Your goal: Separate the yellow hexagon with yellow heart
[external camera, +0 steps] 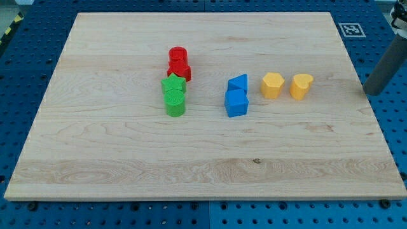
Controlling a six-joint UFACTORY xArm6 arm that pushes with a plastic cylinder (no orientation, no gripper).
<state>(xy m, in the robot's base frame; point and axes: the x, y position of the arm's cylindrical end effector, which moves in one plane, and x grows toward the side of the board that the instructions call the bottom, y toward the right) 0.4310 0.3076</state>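
Observation:
The yellow hexagon (272, 84) sits right of the board's middle. The yellow heart (301, 86) sits just to its right, with a small gap between them. My rod comes in from the view's right edge, and my tip (371, 92) rests near the board's right edge. It is well to the right of the heart and touches no block.
Two blue blocks (236, 97) stand together left of the hexagon. A green star (173, 83) and a green cylinder (175, 102) stand left of centre, with two red blocks (179, 62) just above them. A marker tag (351, 29) lies beyond the wooden board's (203, 159) top right corner.

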